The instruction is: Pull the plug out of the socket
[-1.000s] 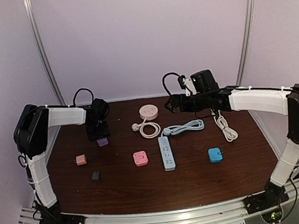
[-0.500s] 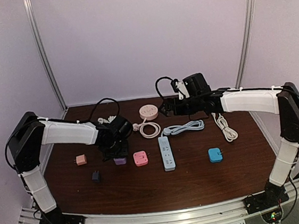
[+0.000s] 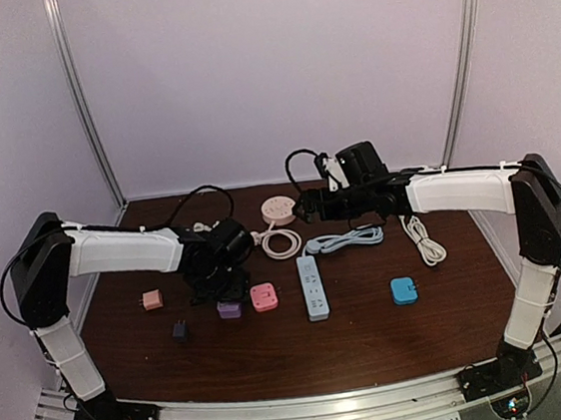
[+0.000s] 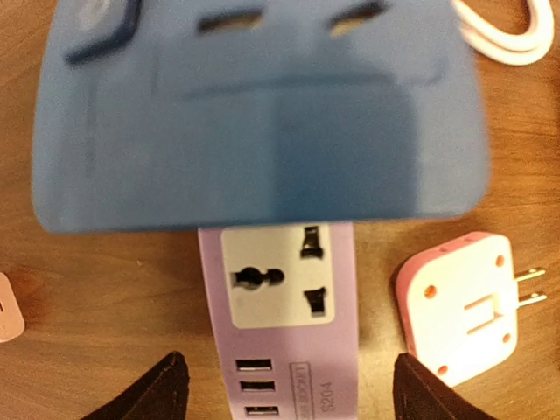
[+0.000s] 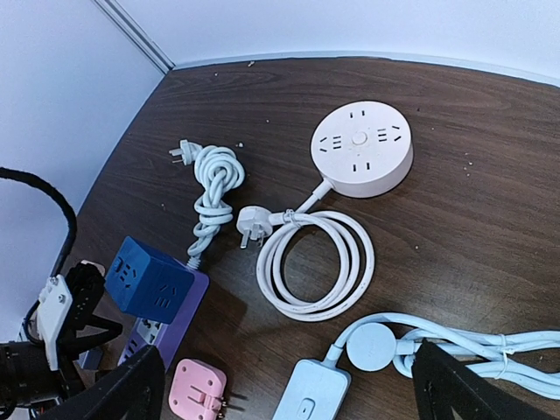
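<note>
Left wrist: socket [image 4: 280,289] lengthwise, USBs nearest

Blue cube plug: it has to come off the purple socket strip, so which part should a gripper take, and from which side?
Take the blue cube plug by two opposite flat side faces, coming from above. It stands upright on the purple socket strip, its sides free, so it would probably lift straight off. The open left gripper is nearest.

high rear overview of the table [image 3: 375,341]; left wrist close over purple socket [image 4: 278,302], apparently also in wider right-wrist view
</note>
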### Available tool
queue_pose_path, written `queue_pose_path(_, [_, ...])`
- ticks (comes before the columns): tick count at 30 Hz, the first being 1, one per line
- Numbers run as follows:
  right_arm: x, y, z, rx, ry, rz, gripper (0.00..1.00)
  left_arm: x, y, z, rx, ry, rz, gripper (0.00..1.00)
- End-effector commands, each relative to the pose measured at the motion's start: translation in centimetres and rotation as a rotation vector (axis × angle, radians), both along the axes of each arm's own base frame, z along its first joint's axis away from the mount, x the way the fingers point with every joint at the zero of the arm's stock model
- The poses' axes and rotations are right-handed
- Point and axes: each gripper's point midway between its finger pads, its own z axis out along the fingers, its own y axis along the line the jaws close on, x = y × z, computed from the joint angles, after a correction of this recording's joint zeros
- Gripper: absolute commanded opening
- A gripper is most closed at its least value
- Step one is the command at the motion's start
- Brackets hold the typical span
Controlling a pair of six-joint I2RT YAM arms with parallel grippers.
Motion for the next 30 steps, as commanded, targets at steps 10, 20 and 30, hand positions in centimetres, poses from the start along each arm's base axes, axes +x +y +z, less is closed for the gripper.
queue_pose_path(10, [0.1,0.1,1.3,0.028,-0.025,-0.012,1.00,3.0,-0.6,8.4,-0.094,-0.123,-0.054,0.86])
queue_pose_path(20, [-0.5,-0.4,1.0,0.032,-0.012,-0.020,1.00,6.7,-0.6,9.6,-0.164,-0.094,-0.100,0.86])
queue_pose_path(30, [-0.9,-0.4,0.8,0.042,0.000,-0.019,1.00,8.7,-1.1,6.4,-0.092,-0.021,-0.148,0.89])
